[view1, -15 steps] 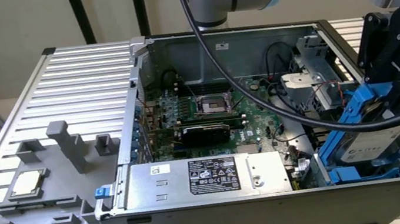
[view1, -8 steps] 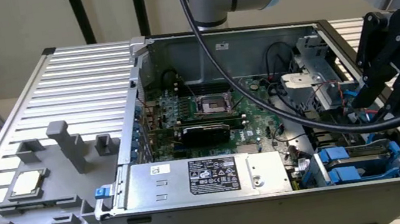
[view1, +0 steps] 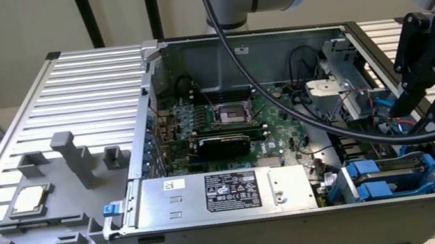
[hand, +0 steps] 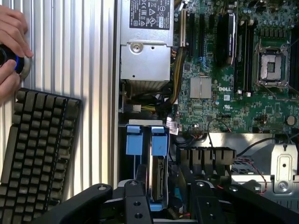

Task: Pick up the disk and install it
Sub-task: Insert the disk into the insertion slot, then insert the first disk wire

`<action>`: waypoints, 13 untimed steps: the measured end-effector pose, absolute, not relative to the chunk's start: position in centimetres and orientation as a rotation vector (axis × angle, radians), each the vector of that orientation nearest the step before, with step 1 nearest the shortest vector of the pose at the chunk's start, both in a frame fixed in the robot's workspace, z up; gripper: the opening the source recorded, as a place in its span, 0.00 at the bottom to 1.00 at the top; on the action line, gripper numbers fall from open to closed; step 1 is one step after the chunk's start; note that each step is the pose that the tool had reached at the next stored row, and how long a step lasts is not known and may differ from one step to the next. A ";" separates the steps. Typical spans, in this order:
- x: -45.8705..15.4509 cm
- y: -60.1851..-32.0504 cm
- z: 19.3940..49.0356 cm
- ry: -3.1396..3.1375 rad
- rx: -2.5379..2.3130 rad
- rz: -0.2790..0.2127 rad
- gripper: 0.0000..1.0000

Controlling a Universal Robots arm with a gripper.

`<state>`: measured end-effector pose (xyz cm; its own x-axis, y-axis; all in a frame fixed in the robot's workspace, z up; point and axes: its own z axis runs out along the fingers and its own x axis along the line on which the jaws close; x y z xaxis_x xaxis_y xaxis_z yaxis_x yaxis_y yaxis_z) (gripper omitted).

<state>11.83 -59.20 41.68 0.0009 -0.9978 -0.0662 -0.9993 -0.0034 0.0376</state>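
The disk (hand: 159, 176), silver-grey with a blue carrier tab, stands on edge in the drive bay at a corner of the open computer case (view1: 302, 226). A second blue carrier (hand: 134, 143) sits beside it. In the exterior view the blue carriers (view1: 379, 177) show in the bay at the right front of the case. My gripper (view1: 423, 116) hangs above the case's right side, just over that bay. Its black fingers (hand: 135, 201) stand apart with nothing between them, and the disk's end lies below the gap.
The silver power supply box (view1: 220, 193) with a black label fills the case's front. The green motherboard (view1: 226, 120) lies behind it, and black cables (view1: 303, 115) cross over it. A grey fixture holds a CPU chip (view1: 29, 200). A keyboard (hand: 37, 149) and a person's hands (hand: 11, 42) are beside the case.
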 end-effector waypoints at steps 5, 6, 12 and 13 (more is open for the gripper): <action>12.0 -59.2 41.7 2.202 -2.207 0.117 0.41; 12.0 -59.2 41.7 2.201 -2.207 0.118 0.41; 12.0 -59.2 41.7 2.200 -2.205 0.120 0.41; 12.0 -59.2 41.7 2.200 -2.205 0.121 0.41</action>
